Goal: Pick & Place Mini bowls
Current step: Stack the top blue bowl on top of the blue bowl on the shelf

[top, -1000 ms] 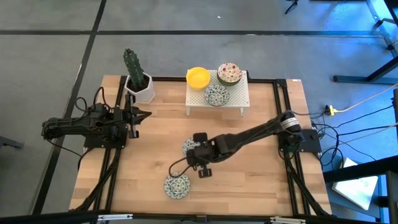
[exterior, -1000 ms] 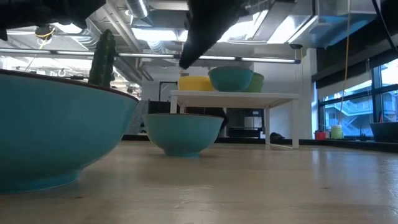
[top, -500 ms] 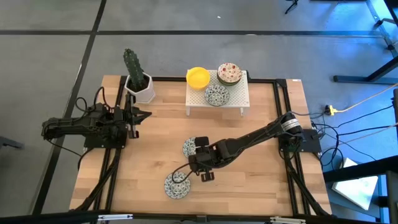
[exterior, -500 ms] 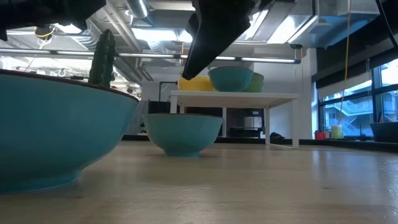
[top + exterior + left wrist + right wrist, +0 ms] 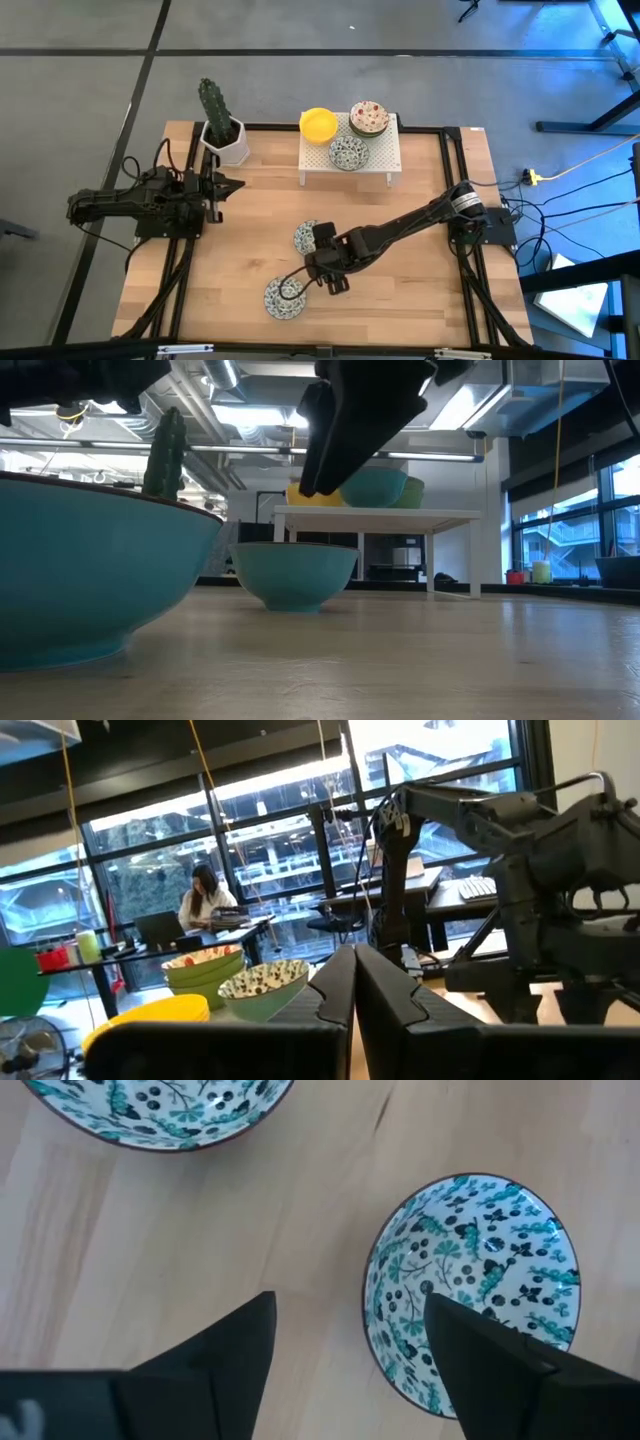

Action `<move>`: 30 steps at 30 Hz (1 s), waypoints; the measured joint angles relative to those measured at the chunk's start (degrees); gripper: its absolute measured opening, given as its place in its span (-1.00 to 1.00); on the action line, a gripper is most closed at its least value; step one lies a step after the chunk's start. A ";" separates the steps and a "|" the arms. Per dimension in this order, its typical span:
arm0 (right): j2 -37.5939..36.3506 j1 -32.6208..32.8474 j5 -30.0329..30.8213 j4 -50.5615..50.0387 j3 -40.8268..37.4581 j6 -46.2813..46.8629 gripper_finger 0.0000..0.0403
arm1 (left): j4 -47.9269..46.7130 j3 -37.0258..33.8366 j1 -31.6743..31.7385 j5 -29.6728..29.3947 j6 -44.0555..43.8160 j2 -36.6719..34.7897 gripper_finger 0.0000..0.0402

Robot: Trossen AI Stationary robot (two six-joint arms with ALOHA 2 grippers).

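Note:
Two white mini bowls with blue-green pattern stand on the wooden table: a near one (image 5: 284, 299) (image 5: 470, 1285) and one farther back (image 5: 307, 237) (image 5: 165, 1110). More stand on a white shelf (image 5: 385, 160): a yellow (image 5: 318, 124), a reddish floral (image 5: 368, 117) stacked on a green one, and a blue-green one (image 5: 348, 153). My right gripper (image 5: 315, 278) (image 5: 350, 1355) hovers open above the table beside the farther bowl. One finger (image 5: 490, 1365) is over the bowl's inside and the other (image 5: 225, 1355) is over bare wood. My left gripper (image 5: 235, 184) (image 5: 352, 990) waits shut at the table's left.
A white pot with a cactus (image 5: 222, 130) stands at the far left corner, beside the shelf. Black frame rails run along the table's left and right sides. Bare wood lies to the right of the two bowls on the table. A person sits at a desk in the room beyond (image 5: 205, 900).
My right gripper has moved toward the table's near edge and down, closer to the near bowl. Its fingers have spread apart. The bowls have stayed in place.

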 joint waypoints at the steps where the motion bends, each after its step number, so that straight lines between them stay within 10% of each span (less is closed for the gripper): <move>1: 0.00 0.00 0.01 0.04 0.00 0.05 0.26 | 0.02 0.00 0.01 0.01 -0.10 0.00 -0.96; 30: 6.44 -2.45 0.92 0.93 0.00 1.44 0.26 | -3.20 0.00 -0.01 0.07 -5.01 0.00 -0.95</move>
